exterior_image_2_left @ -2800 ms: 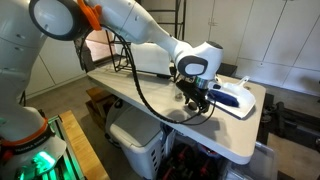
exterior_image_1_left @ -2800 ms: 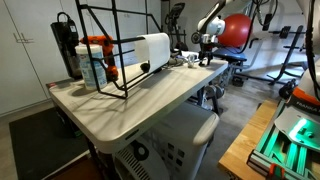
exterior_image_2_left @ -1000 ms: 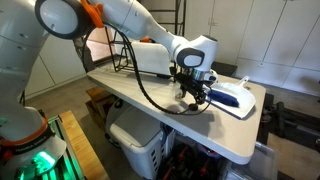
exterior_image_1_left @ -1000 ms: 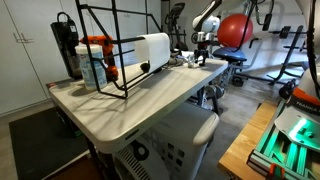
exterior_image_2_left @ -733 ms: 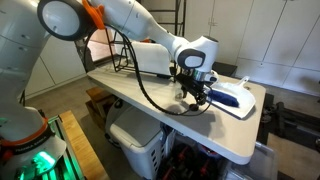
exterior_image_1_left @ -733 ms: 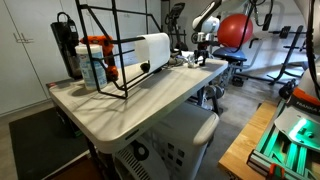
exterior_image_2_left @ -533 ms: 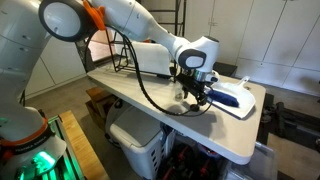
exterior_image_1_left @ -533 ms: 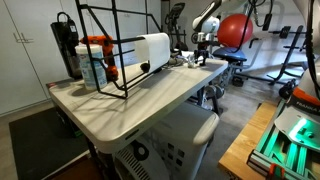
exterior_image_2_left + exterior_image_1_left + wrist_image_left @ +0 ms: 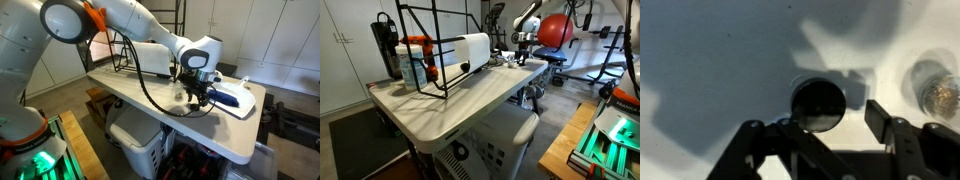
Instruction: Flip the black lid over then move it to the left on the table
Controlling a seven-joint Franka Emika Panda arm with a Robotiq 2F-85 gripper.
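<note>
In the wrist view the black lid [image 9: 818,104], a small round disc, lies flat on the pale table [image 9: 710,60]. My gripper [image 9: 835,118] hangs just above it, and the lid sits between the two fingers. The left finger is at the lid's rim. The right finger [image 9: 880,117] stands clear of the lid with bare table between them. In both exterior views the gripper [image 9: 194,95] [image 9: 524,56] points down at the table [image 9: 140,95] [image 9: 470,100] near its end, and in the second the lid shows just under the fingers.
A clear glass object [image 9: 936,92] stands just right of the lid. A blue-and-white flat item [image 9: 236,97] lies beside the gripper. A black wire rack [image 9: 432,45], a white roll [image 9: 472,47] and bottles [image 9: 414,62] fill the table's other end.
The jaws have narrowed around the lid. The arm has stayed almost still over the same spot.
</note>
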